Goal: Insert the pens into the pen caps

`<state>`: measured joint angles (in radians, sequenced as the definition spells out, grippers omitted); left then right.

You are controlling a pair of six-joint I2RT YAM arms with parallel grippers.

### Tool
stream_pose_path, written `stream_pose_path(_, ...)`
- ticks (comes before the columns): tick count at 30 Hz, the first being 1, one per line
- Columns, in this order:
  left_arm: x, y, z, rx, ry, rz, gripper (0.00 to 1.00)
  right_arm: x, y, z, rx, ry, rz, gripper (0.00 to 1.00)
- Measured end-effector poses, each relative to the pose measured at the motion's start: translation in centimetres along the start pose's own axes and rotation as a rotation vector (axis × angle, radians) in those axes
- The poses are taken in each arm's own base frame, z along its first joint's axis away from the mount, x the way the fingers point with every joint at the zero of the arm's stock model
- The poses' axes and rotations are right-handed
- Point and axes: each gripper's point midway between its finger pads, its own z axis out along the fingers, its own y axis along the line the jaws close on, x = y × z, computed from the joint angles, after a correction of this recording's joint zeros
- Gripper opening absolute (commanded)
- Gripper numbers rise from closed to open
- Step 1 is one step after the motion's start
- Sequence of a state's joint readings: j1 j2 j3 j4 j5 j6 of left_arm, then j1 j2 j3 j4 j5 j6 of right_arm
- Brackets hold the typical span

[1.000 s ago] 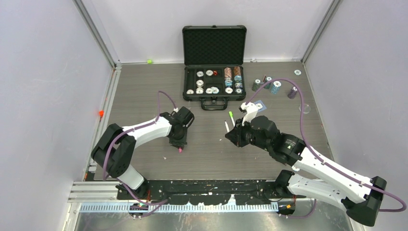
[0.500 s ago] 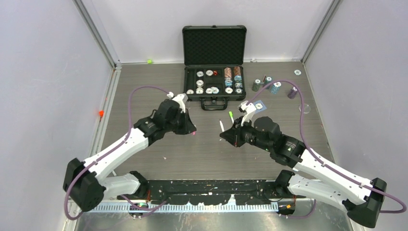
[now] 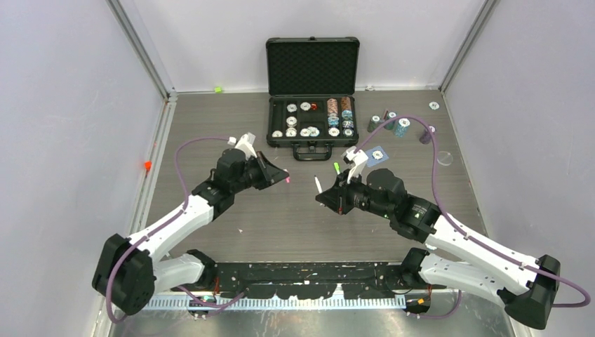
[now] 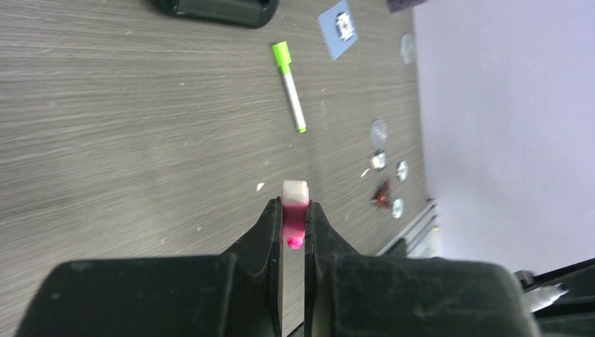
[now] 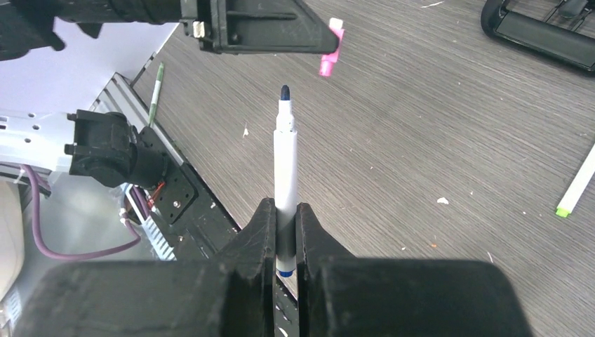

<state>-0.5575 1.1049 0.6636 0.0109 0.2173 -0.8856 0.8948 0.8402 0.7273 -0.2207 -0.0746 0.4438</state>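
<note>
An open black case (image 3: 312,67) sits at the far side of the grey wood-grain table (image 3: 210,126), its foam-lined lid raised toward the back wall. Its tray holds flat white poker chips (image 3: 291,109), a small red token (image 3: 313,107) and stacked brown and blue chips (image 3: 339,107) at the right end. Several short chip stacks (image 3: 401,128) stand just right of the case. A blue card (image 3: 377,155) lies nearer, and a lone chip (image 3: 433,106) lies near the back right corner.

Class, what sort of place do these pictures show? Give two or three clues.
Probably a robotics lab test cell: a table enclosed by plain white panels, a left arm and right arm bolted at its near edge, and props laid out, such as a chip case.
</note>
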Motion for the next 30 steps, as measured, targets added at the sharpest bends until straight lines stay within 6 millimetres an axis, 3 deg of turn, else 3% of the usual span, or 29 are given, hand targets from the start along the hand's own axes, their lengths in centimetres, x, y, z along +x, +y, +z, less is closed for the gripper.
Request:
stream_pose_path(2,-0.4,-0.1,0.5,0.031,-0.006,-0.048,0.00,0.0,0.1,0.0,-0.007,0.000,0.000,0.01)
stream_pose_path(8,-1.5,-3.6,0.2,0.207,-0.043,-0.129,0.00,0.6,0.5,1.1,-0.029,0.035,0.003,0.00)
stream_pose_path(16,-3.8,-7.8,-3.1,0.368,-0.135,-0.154,0.00,1.1,1.2,2.6,-0.046,0.083,0.001,0.00)
stream_pose_path(30,-4.1,-9.0,-4.4,0.414,-0.148,-0.135,0.00,-0.2,2.7,4.3,-0.070,0.076,-0.009,0.01)
